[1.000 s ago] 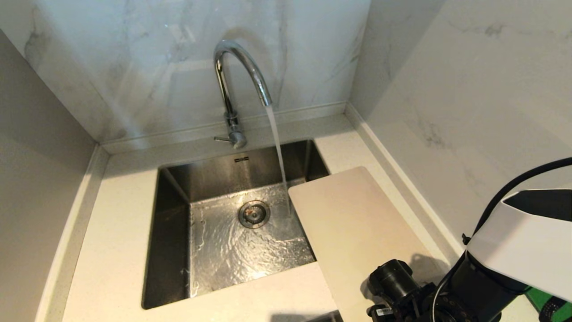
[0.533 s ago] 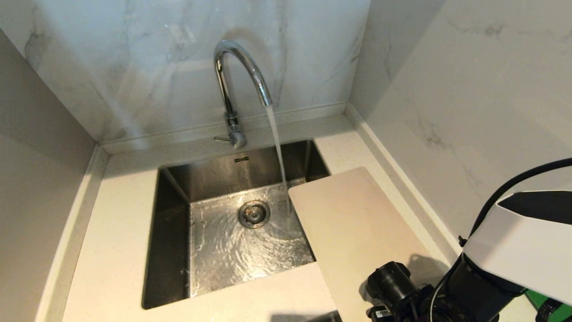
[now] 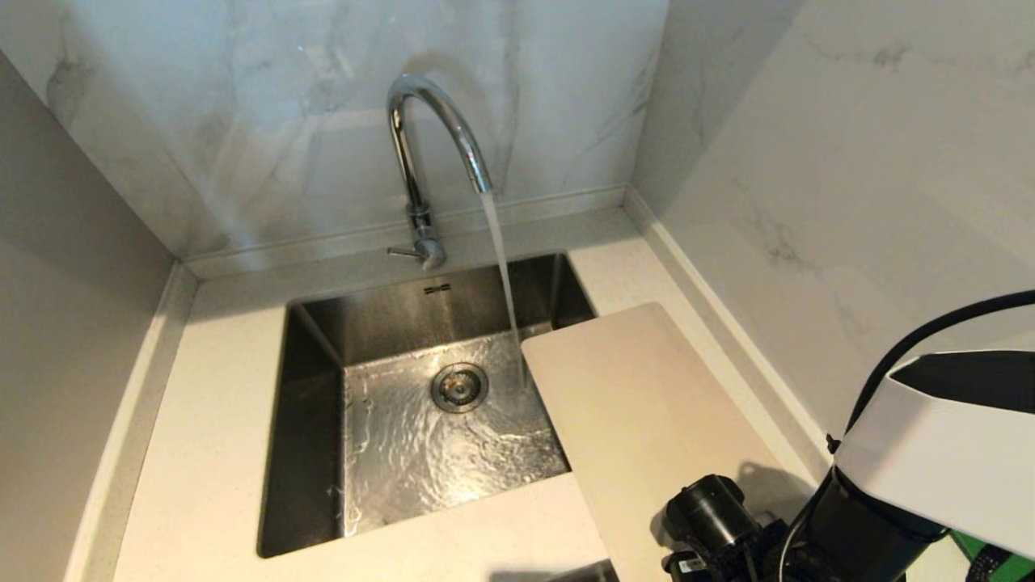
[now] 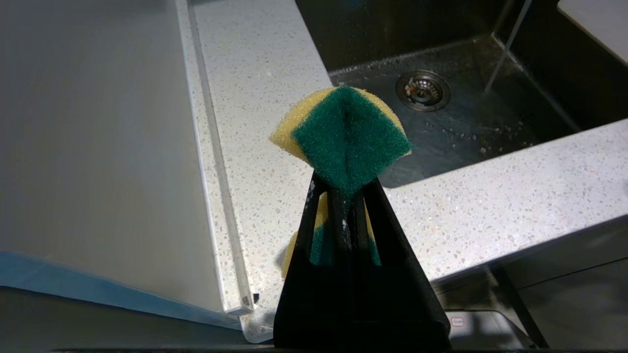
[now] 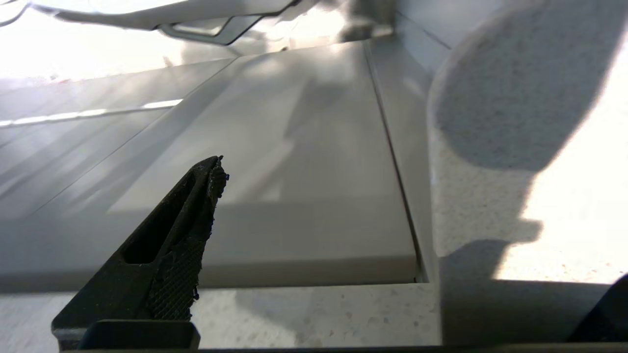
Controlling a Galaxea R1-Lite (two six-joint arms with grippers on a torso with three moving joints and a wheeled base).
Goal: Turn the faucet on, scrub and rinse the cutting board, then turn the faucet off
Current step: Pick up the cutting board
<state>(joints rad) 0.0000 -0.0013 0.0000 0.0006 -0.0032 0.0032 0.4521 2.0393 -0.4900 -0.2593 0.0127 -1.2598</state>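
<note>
Faucet point(image 3: 428, 153) is running: a stream is falling from the spout into the steel sink point(image 3: 315, 388), landing just beside the far corner of the cutting board point(image 3: 647, 420). Board is lying flat on the white countertop point(image 3: 202, 420) to the right of the basin, its far-left part overhanging the sink edge. Right arm is showing at the lower right of the head view, over the board's near end; its wrist camera is looking down past the counter edge at the pale cabinet fronts. Right gripper point(image 5: 373, 255) is standing with jaws spread wide, one black ribbed finger point(image 5: 181, 245) in view, the other barely in frame; nothing is between them. Left gripper point(image 4: 346, 196) is sitting outside the head view, near the front-left of the counter, clamped tight on a yellow-and-green sponge point(image 4: 343, 132), folded between the fingers. Versus a second ago: water is flowing the same, board is lying unmoved, and the right arm's white housing is sitting slightly lower in the head view.
</note>
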